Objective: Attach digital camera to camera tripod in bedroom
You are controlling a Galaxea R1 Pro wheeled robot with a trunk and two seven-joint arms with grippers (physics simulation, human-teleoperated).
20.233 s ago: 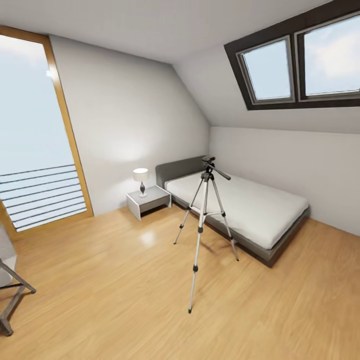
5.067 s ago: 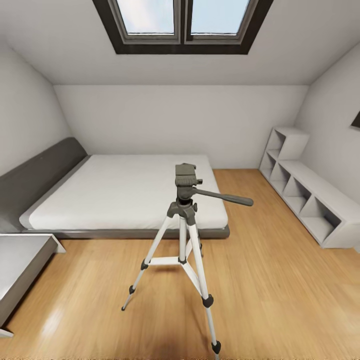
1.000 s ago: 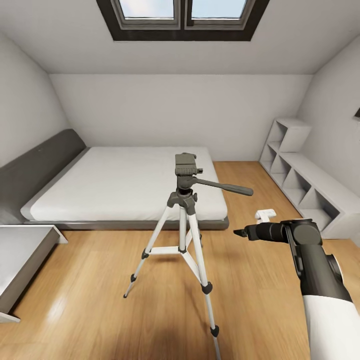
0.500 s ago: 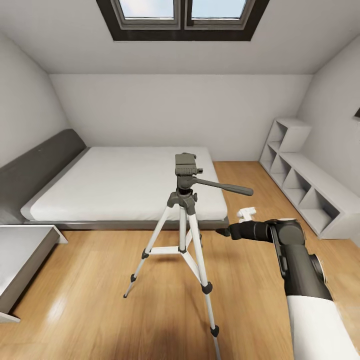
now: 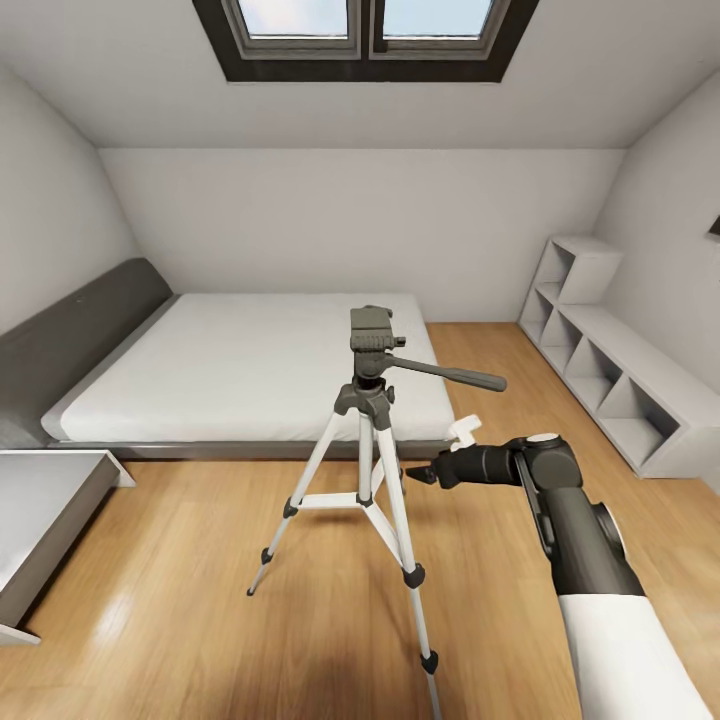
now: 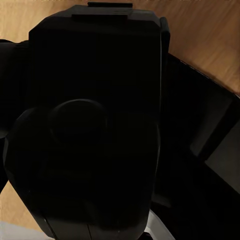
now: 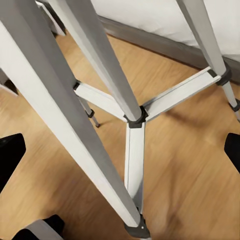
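Your low grey bed with its white mattress (image 5: pixel 250 365) sits on the wood floor (image 5: pixel 180 600) against the far wall, white cube shelves (image 5: pixel 610 385) along the right wall. The tall silver-legged camera tripod (image 5: pixel 372 440) stands on the floor before the bed's near edge. Your right gripper (image 5: pixel 422 473), fingers spread apart, hovers just beside its legs. Your left gripper's state cannot be told: a bulky black shape (image 6: pixel 95 125), too dark to identify, blocks its wrist camera

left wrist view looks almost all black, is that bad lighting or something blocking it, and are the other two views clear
Left wrist view: a black object sits close against the lens, unlit, leaving slivers of wood floor. Head view: evenly lit and sharp, the camera tripod casting only a faint shadow. Right wrist view: bright; the nearest tripod leg looms large and slightly soft.
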